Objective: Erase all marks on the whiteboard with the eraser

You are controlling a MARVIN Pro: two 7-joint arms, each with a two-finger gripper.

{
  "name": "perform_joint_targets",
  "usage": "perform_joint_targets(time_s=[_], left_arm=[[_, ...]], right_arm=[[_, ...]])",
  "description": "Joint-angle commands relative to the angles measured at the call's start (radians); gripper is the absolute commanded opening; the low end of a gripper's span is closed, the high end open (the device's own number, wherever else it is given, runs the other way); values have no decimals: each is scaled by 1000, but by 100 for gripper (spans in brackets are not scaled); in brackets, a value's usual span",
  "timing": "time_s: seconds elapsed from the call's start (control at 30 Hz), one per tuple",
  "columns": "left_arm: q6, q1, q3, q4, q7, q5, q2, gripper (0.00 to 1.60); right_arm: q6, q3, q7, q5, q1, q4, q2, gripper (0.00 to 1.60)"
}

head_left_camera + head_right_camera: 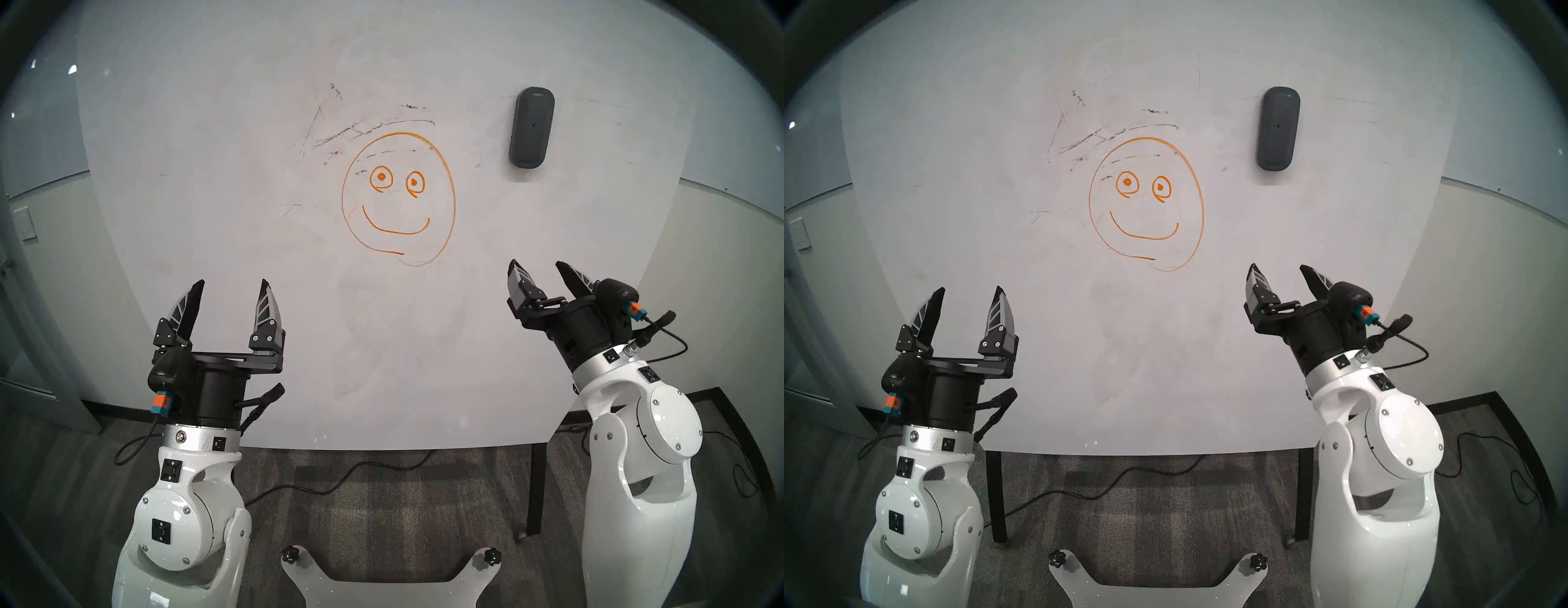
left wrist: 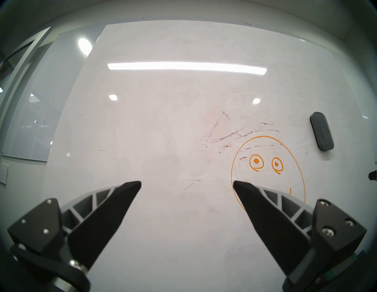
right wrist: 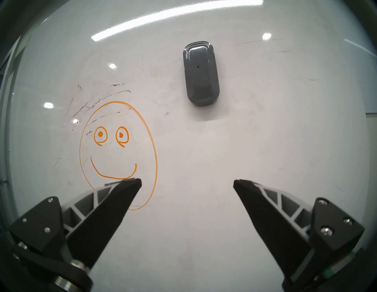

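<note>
Eraser (image 1: 532, 127) sits flat against the whiteboard (image 1: 212, 127), up and to the right of the orange smiley (image 1: 399, 199), clear of every line of it. Its long axis runs up and down the board, leaning only slightly, and a small dot marks its middle.

Taking the eraser as the landmark: the right gripper (image 1: 539, 268) is almost straight below it, well apart, with bare board between the two. In the right wrist view the eraser (image 3: 201, 76) stands above the gap between the fingers and a little to its left. The left gripper (image 1: 232, 286) is far down and to the left of the eraser, with the smiley lying between them, so the right arm looks the nearer one for the pick-up.

Both grippers are spread wide and hold nothing; neither touches the board as far as these views tell.

Scratchy black streaks (image 1: 365, 131) lie left of the eraser, over and across the top of the smiley. A thin dark line (image 3: 259, 41) runs just to the right of the eraser's top end.

Nothing stands between the right gripper and the eraser. The fingers already straddle the line of its long axis, so closing across the short sides looks workable.
</note>
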State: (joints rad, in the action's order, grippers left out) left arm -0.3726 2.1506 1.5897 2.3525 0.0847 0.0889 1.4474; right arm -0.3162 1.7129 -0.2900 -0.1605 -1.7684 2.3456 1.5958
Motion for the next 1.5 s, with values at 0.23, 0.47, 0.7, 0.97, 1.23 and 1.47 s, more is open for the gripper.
perform_joint_targets(time_s=[0.23, 0.47, 0.7, 0.97, 1.23, 1.47], left_arm=[[-3, -1, 1, 19, -1, 1, -1, 160], [-2, -1, 1, 19, -1, 1, -1, 160], [-2, -1, 1, 19, -1, 1, -1, 160], [-2, -1, 1, 19, -1, 1, -1, 160], [-2, -1, 1, 19, -1, 1, -1, 160], [-2, -1, 1, 19, 0, 1, -1, 160]], right_arm=[[-60, -24, 17, -4, 181, -15, -25, 160], [-89, -42, 23, -9, 216, -21, -25, 160], [-112, -55, 45, -5, 266, -30, -21, 160], [-77, -92, 92, 63, 308, -59, -36, 160], [-50, -124, 118, 118, 347, -105, -39, 160], [-50, -123, 137, 142, 416, -179, -40, 160]])
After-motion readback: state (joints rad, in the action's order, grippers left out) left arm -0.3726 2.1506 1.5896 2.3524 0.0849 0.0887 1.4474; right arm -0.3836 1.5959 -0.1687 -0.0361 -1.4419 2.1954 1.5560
